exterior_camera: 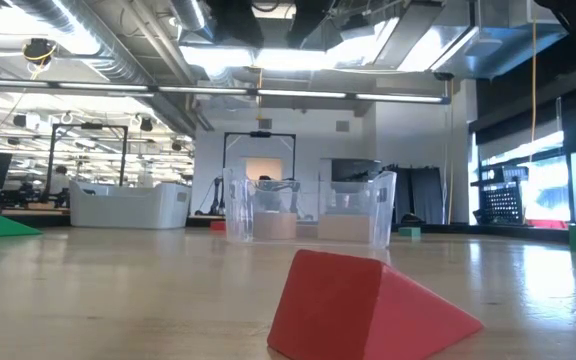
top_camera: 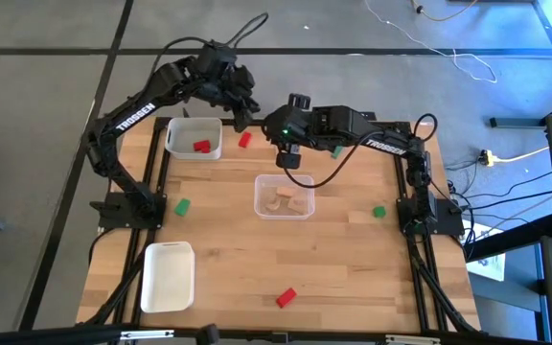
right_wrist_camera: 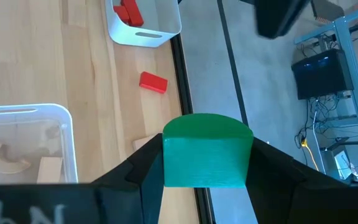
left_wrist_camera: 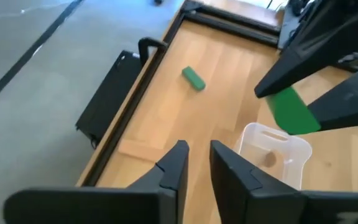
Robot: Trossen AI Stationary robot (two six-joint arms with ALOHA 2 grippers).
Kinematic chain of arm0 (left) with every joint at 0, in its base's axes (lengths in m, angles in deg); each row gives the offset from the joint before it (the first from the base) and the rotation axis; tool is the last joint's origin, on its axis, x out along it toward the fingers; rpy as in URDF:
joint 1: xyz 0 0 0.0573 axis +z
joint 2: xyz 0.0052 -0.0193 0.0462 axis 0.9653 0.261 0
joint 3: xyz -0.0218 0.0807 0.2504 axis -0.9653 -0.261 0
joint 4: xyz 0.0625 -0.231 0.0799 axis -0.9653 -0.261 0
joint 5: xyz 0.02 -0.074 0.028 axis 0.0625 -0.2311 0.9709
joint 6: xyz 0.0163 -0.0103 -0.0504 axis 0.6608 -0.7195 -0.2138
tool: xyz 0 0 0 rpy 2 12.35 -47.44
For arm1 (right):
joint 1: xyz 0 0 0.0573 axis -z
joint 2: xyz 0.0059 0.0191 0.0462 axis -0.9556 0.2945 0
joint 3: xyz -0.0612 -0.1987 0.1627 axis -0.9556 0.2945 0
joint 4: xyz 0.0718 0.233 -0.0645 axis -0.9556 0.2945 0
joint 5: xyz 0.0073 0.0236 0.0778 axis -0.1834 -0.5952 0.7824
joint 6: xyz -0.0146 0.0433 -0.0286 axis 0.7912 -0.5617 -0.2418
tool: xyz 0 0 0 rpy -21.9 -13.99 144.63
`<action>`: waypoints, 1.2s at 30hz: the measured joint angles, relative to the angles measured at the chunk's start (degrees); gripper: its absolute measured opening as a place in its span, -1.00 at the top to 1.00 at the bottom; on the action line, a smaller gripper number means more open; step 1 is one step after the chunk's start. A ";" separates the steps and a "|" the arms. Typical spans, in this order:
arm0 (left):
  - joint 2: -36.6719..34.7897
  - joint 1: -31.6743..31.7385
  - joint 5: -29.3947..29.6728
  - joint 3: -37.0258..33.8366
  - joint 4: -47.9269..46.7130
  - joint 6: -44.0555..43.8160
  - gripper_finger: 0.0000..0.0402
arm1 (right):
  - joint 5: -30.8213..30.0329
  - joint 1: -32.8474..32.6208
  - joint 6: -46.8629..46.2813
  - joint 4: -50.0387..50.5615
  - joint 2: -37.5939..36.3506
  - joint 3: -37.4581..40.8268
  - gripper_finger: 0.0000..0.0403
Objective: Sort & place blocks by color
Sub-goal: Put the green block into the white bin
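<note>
Blocks lie partly sorted across the desk [top_camera: 333, 259]: from above, two red blocks sit in the white tray [top_camera: 178, 144] near the far left corner, light-wood blocks [top_camera: 288, 198] rest in the clear tray [top_camera: 263, 207] at the middle, and a second white tray [top_camera: 166, 280] by the near left edge holds nothing. By my judgement the work is under half done, since loose pieces remain: a red block [top_camera: 245, 140] just beside the first tray, a green block [top_camera: 182, 205] near the left edge, a green block [top_camera: 379, 212] near the right edge, and a red wedge [top_camera: 286, 297] near the near edge. The left gripper [top_camera: 241, 113] hangs past the far edge, the right gripper [top_camera: 289, 151] above the far middle. The level view shows the red wedge [exterior_camera: 368, 305] close up, with the clear tray [exterior_camera: 308, 208] behind it. The left wrist view shows the left gripper [left_wrist_camera: 196, 155] with fingers slightly parted, grasping nothing. The right wrist view shows the right gripper [right_wrist_camera: 207, 163] clenched on a green block [right_wrist_camera: 207, 152] over the desk's edge. Open room is ample across the near half; the far edge is crowded by both arms.
</note>
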 joint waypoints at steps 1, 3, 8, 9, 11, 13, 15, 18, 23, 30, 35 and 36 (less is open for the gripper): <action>0.00 -0.03 0.57 -0.01 -0.12 -0.12 0.66 | 0.00 0.00 0.02 -0.13 0.01 0.00 0.14; -0.09 0.04 1.52 -0.01 0.05 -0.20 0.60 | 0.00 0.00 0.01 -0.14 0.02 0.01 0.14; -0.09 0.02 1.82 -0.01 0.03 -0.16 0.49 | 0.00 0.00 0.02 -0.12 0.07 0.02 0.14; -0.09 0.00 1.78 -0.01 0.03 -0.10 0.47 | 0.00 0.00 0.02 -0.12 0.07 0.02 0.14; -0.09 -0.12 1.80 -0.01 -0.07 0.23 0.45 | -0.01 0.00 0.02 -0.12 0.09 0.02 0.14; -0.09 -0.46 1.89 -0.01 -0.19 5.16 0.44 | 0.00 0.02 0.02 -0.12 0.09 0.02 0.14; -0.09 -0.95 1.88 0.01 -1.64 13.86 0.45 | -0.02 0.02 0.02 -0.09 0.11 0.04 0.14; -0.09 -1.87 1.21 0.01 -4.70 24.84 0.46 | -0.02 0.02 0.02 -0.09 0.11 0.04 0.14; -0.13 -3.74 0.77 0.01 -8.75 34.19 0.46 | -0.02 0.02 0.02 -0.07 0.11 0.09 0.14; -0.13 -5.82 2.34 0.01 -8.27 35.38 0.46 | -0.01 0.02 0.02 -0.07 0.13 0.09 0.14; -0.13 -6.29 2.44 0.01 -8.75 39.84 0.46 | 0.04 0.32 -0.03 -0.03 0.13 0.09 0.14; -0.13 -6.30 2.45 0.01 -8.74 40.61 0.46 | 0.04 0.49 -0.10 -0.03 0.13 0.09 0.14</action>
